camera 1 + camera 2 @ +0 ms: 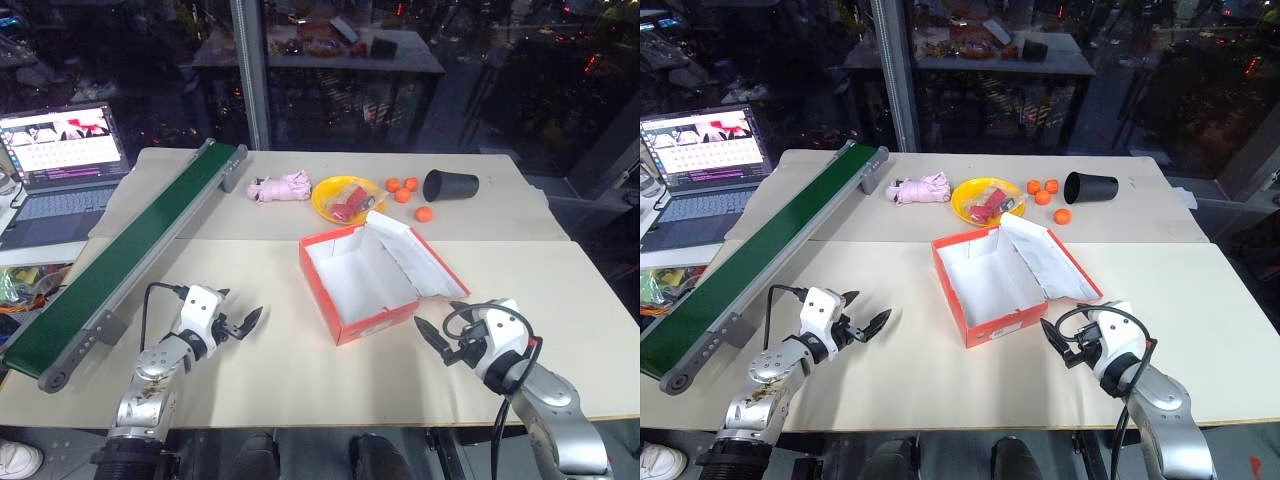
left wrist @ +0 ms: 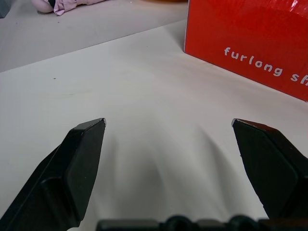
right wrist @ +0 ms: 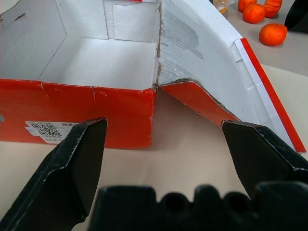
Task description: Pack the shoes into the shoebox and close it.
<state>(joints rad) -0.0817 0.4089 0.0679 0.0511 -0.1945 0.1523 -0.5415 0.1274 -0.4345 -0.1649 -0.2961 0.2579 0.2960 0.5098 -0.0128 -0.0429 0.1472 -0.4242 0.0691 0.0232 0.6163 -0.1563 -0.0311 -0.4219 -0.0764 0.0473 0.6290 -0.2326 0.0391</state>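
The red-orange shoebox (image 1: 377, 324) stands open in the middle of the table, its white inside empty and its flap lid (image 1: 417, 256) leaning out to the right. The shoes are out of view. My left gripper (image 1: 244, 313) hovers low over the table to the left of the box, open with nothing between its fingers; its wrist view shows the box's red side (image 2: 250, 43) ahead. My right gripper (image 1: 436, 324) is open and empty just in front of the box's near right corner (image 3: 155, 108), pointing at it.
A green conveyor belt (image 1: 120, 262) runs diagonally along the left. Behind the box lie a pink plush lump (image 1: 281, 187), a yellow plate (image 1: 330, 203) with a red item, several oranges (image 1: 403, 195) and a tipped black cup (image 1: 450, 185). A laptop (image 1: 60, 160) sits far left.
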